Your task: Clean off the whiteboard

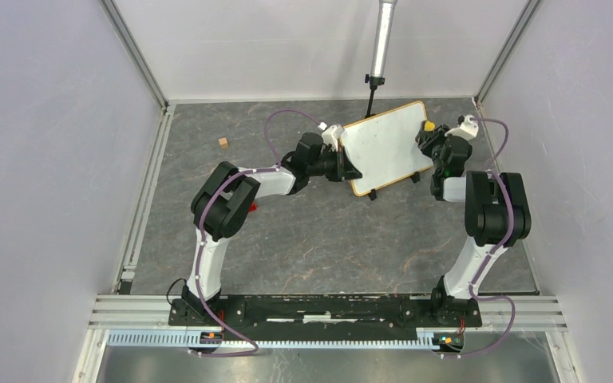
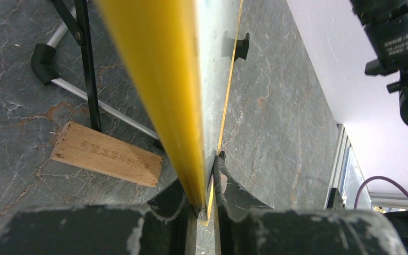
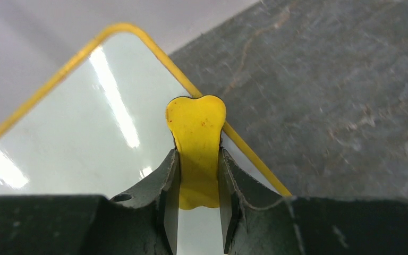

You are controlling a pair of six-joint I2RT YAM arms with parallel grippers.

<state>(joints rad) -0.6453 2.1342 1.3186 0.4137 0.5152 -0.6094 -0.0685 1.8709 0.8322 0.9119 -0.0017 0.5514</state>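
The whiteboard (image 1: pixel 385 148) stands tilted at the back middle of the table, its white face blank. My left gripper (image 1: pixel 350 167) is shut on its left edge. In the left wrist view the frame edge (image 2: pixel 159 69) runs up from between my jaws (image 2: pixel 207 186). My right gripper (image 1: pixel 431 140) is at the board's right corner, shut on a yellow bone-shaped eraser (image 1: pixel 429 125). In the right wrist view the eraser (image 3: pixel 196 133) sits between the fingers (image 3: pixel 197 154) over the board face (image 3: pixel 85 117), close to the frame's rounded corner.
A small wooden cube (image 1: pixel 223 142) lies at the back left. A wooden block with engraved characters (image 2: pixel 106 154) lies behind the board beside black stand legs (image 2: pixel 85 53). A grey pole (image 1: pixel 383 40) rises behind the board. Enclosure walls close in both sides.
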